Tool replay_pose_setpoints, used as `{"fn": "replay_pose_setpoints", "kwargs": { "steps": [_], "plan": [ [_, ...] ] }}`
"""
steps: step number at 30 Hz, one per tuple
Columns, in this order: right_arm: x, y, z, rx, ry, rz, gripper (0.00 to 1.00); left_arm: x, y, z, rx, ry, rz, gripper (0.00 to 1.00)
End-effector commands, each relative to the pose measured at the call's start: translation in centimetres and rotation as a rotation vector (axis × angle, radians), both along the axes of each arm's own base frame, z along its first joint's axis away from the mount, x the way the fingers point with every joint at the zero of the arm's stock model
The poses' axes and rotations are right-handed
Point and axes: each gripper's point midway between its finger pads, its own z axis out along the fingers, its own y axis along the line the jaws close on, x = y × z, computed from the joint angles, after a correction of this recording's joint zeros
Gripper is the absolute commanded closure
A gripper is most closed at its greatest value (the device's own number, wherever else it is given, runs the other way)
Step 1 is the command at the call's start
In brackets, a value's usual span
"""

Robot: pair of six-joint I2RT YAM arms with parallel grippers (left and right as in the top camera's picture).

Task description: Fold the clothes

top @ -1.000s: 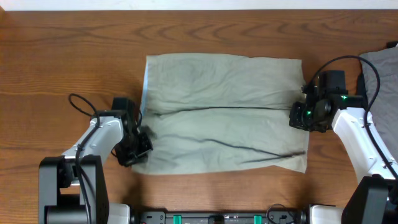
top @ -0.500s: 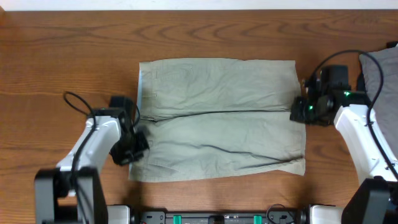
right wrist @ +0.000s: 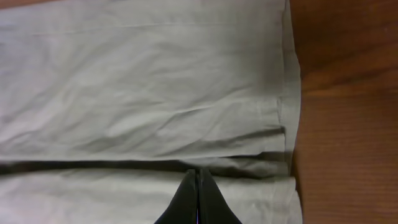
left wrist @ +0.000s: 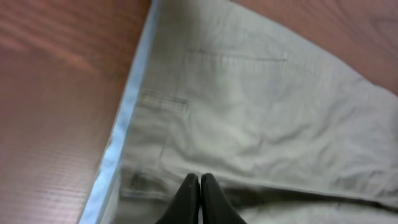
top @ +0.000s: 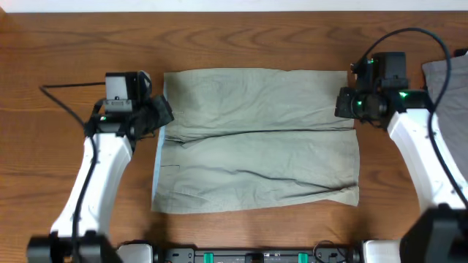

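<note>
At the centre of the table, the shorts are lying flat, long axis running side to side; the left gripper and right gripper, fingers pressed together, are hanging over opposite ends, equally near.

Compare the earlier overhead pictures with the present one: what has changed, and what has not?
Both arms moved from the shorts' mid-sides toward the table's far edge; left gripper and right gripper are shut, at the waistband and hem. The shorts were pulled flatter, shifting slightly left. The grey garment stayed put.
</note>
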Motion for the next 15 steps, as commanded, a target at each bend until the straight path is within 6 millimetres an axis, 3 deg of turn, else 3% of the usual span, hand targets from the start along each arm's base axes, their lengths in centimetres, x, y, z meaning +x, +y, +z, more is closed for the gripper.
{"fn": "replay_pose_setpoints", "kwargs": {
  "steps": [1,10,15],
  "plan": [
    [0.7,-0.3,-2.8,-0.038,0.058,0.002,0.99,0.6,-0.4,-3.0,0.000,0.061,-0.032,0.94],
    [1.4,-1.6,-12.1,-0.116,0.223,-0.014,0.99,0.5,-0.3,-11.3,0.030,0.228,-0.099,0.94],
    [1.7,-2.5,-16.4,-0.170,0.262,-0.011,0.99,0.4,-0.3,-13.8,0.048,0.258,-0.135,0.94]
  ]
}}
